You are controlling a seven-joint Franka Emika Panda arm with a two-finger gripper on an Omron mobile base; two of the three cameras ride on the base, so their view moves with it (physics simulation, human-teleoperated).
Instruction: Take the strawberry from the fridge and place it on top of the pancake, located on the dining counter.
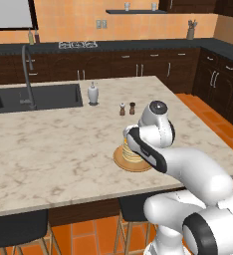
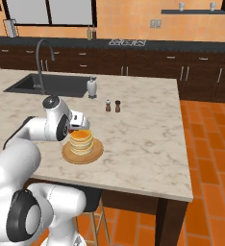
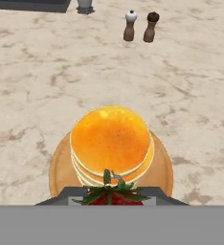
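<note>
A small red strawberry (image 3: 113, 197) with green leaves sits between the gripper's (image 3: 113, 201) two dark fingertips, at the bottom edge of the hand view. The gripper is clamped on the berry, holding it just at the near edge of the pancake (image 3: 111, 143) stack, slightly above the stack's rim. In the right base view a sliver of red shows at the gripper (image 2: 76, 129), right beside the top of the stack.

The pancake is a short stack of tan rounds with a glossy orange top. It rests on a round wooden plate (image 3: 59, 165), which stands on the dining counter (image 1: 54, 149), a wide island with a beige marbled stone top.

Beyond the plate, further along the counter, stand two small shakers (image 3: 139, 26) side by side, one with a white cap and one with a dark cap. A white soap dispenser (image 1: 92, 93) stands next to a dark sink (image 1: 34, 97) with a tall curved faucet (image 1: 28, 74).

The white arm (image 1: 188, 172) reaches from the near side of the counter, its hand bent over the plate. Black stools (image 1: 19, 226) stand under the counter's near edge. Dark cabinets (image 2: 148, 65) line the far wall, and the floor (image 2: 208, 163) is orange tile.
</note>
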